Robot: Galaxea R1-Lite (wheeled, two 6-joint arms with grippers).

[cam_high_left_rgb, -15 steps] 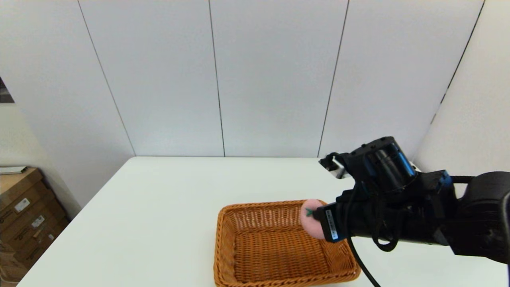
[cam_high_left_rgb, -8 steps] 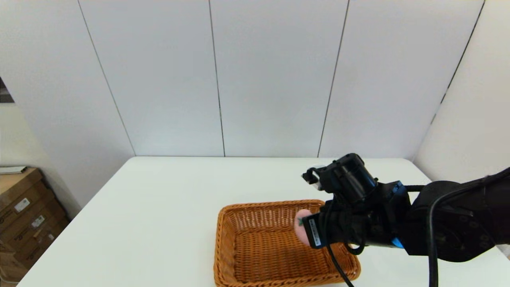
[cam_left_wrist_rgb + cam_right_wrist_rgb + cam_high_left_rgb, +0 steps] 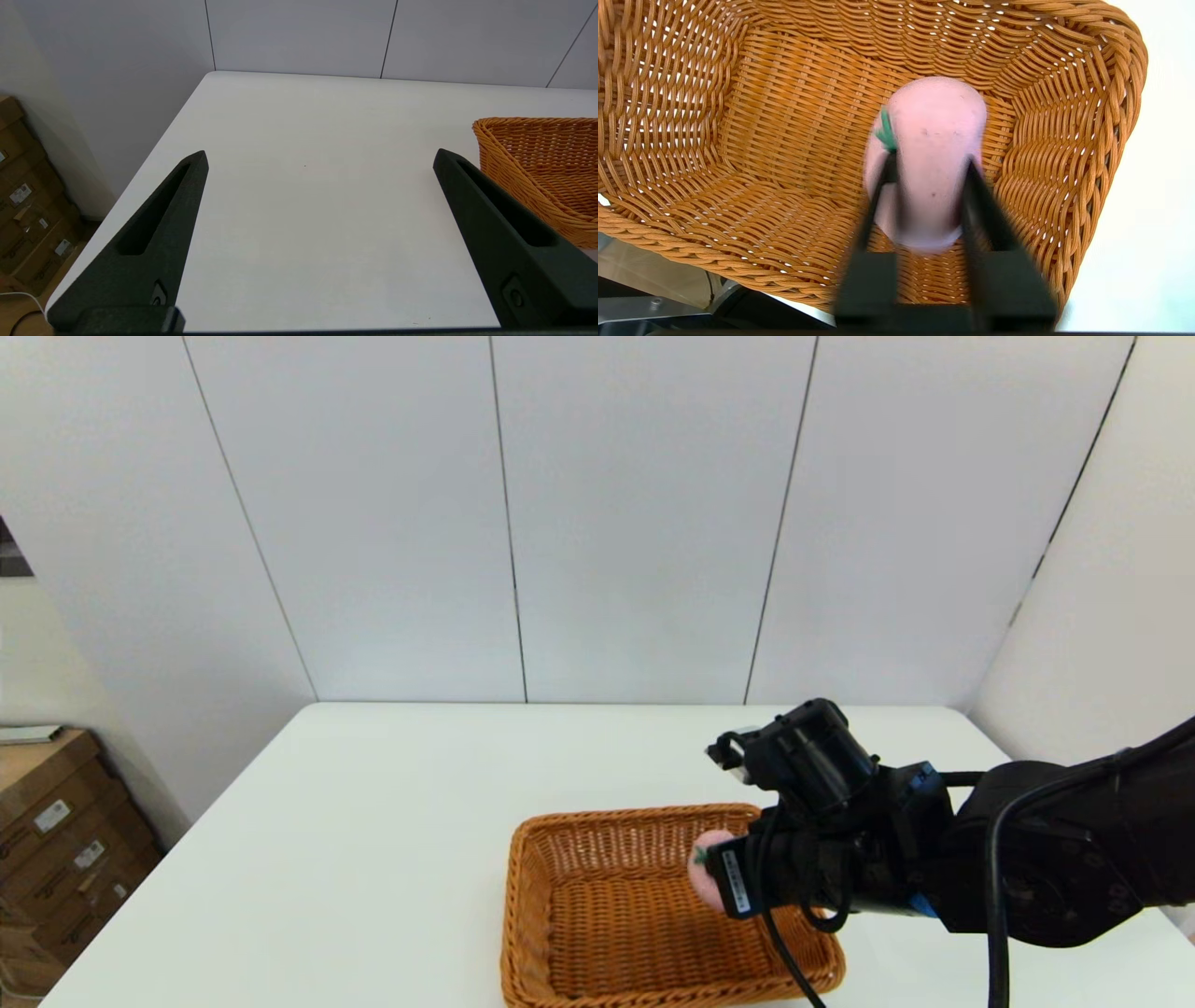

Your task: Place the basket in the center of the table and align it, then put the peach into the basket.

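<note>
The right gripper (image 3: 714, 875) is pinching the peach (image 3: 931, 154) between closed fingers over the basket (image 3: 597, 933) at lower centre — releasing now, it risks rolling against the wicker wall.

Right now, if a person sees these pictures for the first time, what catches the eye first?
First, the orange-brown basket on the white table, near the front edge. Next, the right tool, shut on the pale pink peach and holding it over the basket's inside, toward its right wall. The left tool is open, off to the basket's left, holding nothing.
</note>
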